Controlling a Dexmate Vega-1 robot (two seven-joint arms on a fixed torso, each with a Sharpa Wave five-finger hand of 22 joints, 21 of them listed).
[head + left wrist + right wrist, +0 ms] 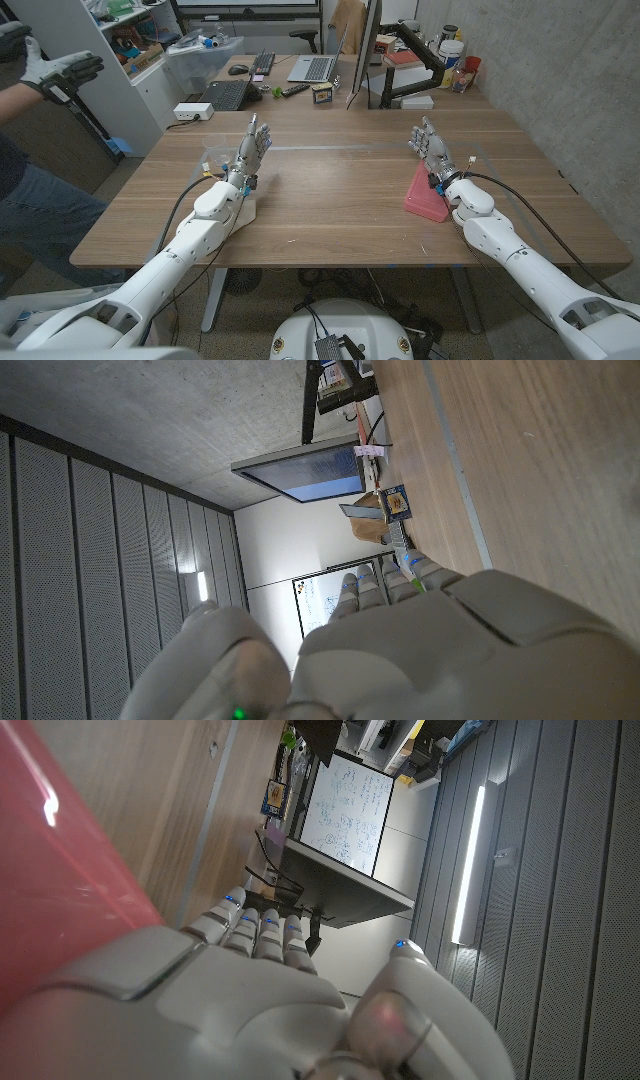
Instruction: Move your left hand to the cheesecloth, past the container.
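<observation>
In the head view, the left hand stands left of centre with its fingers straight and apart, holding nothing. Just below it, beside the left wrist, a pale cheesecloth lies on the wooden table, with a clear container just left of the hand. At right of centre the right hand is likewise spread and holds nothing, a pink plastic object lying below it. Farther up, laptops sit at the table's far end, and a person's gloved hand shows upper left.
</observation>
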